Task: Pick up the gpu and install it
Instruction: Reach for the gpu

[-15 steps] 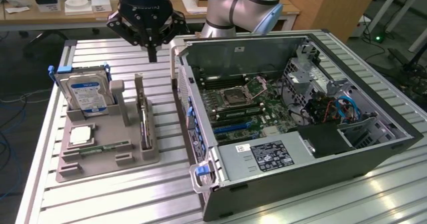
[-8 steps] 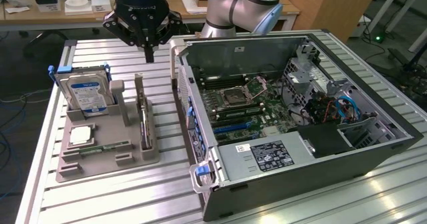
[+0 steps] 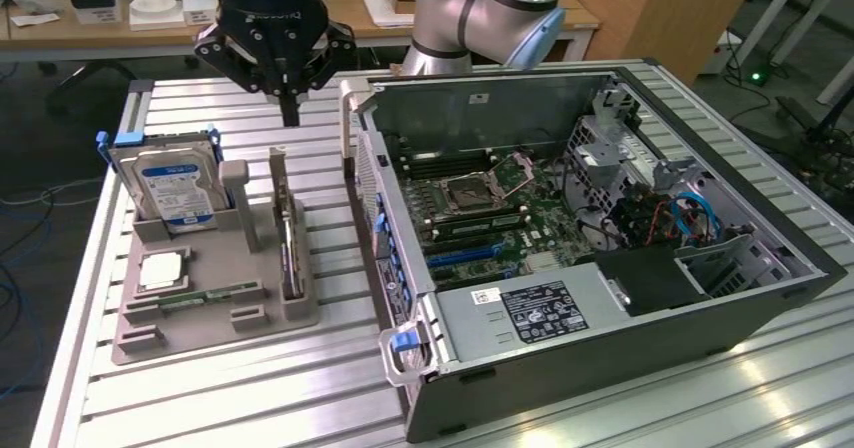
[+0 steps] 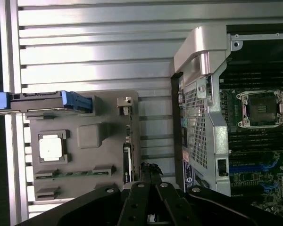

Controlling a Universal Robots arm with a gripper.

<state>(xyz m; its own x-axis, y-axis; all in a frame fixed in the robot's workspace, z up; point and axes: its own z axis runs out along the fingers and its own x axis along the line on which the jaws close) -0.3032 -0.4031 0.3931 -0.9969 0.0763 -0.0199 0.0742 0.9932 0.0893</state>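
The gpu [image 3: 284, 236] stands on its long edge in a slot on the right side of the grey holder [image 3: 254, 268], its silver bracket end toward the back. In the wrist view the gpu [image 4: 127, 143] appears edge-on as a thin strip. My gripper [image 3: 290, 116] hangs in the air behind the holder, well above and beyond the card's far end. Its black fingers [image 4: 150, 170] are pressed together, shut, with nothing between them.
The holder also carries a silver hard drive [image 3: 170, 186] with a blue-white label, a processor chip [image 3: 160, 268] and a narrow green memory stick [image 3: 207, 294]. An open computer case [image 3: 587, 258] with its motherboard [image 3: 487, 208] exposed lies to the exterior view's right on the slatted aluminium table [image 3: 240, 388].
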